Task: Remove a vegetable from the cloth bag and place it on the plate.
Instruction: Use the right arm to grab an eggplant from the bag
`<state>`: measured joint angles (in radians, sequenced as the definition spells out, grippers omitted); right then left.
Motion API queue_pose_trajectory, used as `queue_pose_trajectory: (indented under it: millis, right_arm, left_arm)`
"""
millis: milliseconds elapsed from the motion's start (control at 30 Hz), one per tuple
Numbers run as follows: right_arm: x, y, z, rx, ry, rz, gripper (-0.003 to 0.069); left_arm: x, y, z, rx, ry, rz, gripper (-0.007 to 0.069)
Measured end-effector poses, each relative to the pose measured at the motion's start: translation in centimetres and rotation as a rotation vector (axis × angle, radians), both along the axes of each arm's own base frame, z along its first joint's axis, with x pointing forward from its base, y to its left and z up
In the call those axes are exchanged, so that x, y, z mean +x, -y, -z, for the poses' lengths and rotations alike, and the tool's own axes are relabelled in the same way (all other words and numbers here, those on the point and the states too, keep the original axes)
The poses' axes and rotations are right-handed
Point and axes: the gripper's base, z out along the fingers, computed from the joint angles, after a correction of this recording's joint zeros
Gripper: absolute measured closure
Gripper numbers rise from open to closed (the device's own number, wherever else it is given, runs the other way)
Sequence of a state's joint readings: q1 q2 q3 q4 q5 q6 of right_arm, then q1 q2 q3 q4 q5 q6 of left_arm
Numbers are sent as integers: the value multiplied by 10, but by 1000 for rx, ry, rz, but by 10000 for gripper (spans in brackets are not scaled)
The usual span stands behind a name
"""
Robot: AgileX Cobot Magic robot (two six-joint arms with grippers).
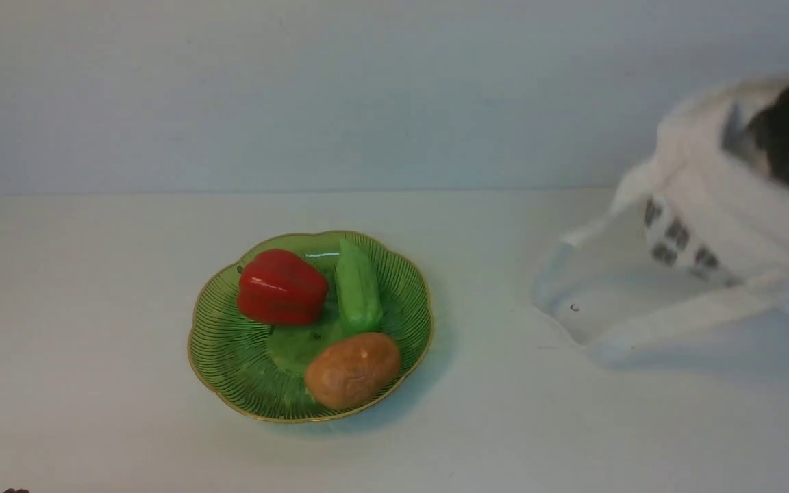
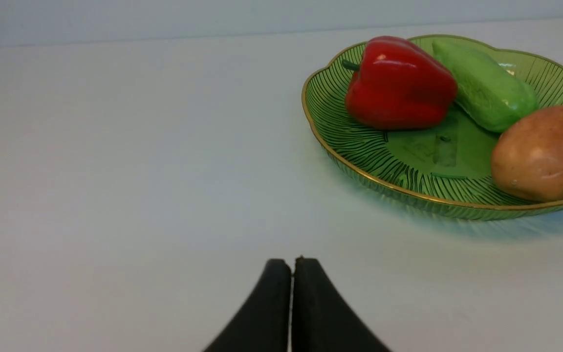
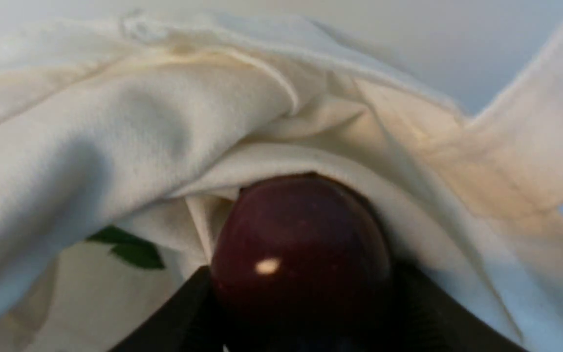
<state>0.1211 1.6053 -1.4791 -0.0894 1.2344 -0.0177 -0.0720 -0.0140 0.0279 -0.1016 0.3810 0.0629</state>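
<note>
Evidently the right pincer (image 3: pixel 301 318) clasps the eggplant (image 3: pixel 301 239) within the cloth bag (image 1: pixel 709 192); left pincer (image 2: pixel 292 274) clenched; print (image 1: pixel 677 236) too blurred to read.

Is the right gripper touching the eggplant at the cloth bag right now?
Touching. The right wrist view shows the eggplant wedged between the dark fingers of the right gripper, each pressed against its side with no gap.

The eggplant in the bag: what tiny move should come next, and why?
Probably draw the right tool back, pulling the eggplant clear of the bag. The tool looks clamped on it, cloth drapes over its tip, and the plate has bare room.
</note>
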Motion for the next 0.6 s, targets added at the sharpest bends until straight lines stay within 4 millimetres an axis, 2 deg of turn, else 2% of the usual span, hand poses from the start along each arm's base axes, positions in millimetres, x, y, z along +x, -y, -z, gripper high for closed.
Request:
queue_pose_trajectory:
  millis: [33,100,167,200,267,333,400,533,600]
  right_arm:
    - [1,-9,11,86,-61,-49,263]
    - [0,-31,14,292,-96,-157,263]
    - [-1,-52,1,480,-51,-291,263]
    - [-2,-53,0,494,-47,-302,263]
    - [-1,-64,-22,581,41,-402,263]
    - [0,-62,-33,548,95,-416,263]
    - [4,-51,-36,404,139,-350,263]
    - [11,-23,-18,148,49,-137,263]
    - [14,-15,-7,90,6,-67,263]
  left_arm:
    - [0,0,0,0,0,0,633]
    - [0,0,0,0,0,0,633]
    - [0,0,0,0,0,0,633]
    - [0,0,0,0,0,0,633]
    - [0,0,0,0,0,0,633]
    - [0,0,0,0,0,0,633]
    - [0,0,0,0,0,0,633]
    - [0,0,0,0,0,0,633]
    - [0,0,0,0,0,0,633]
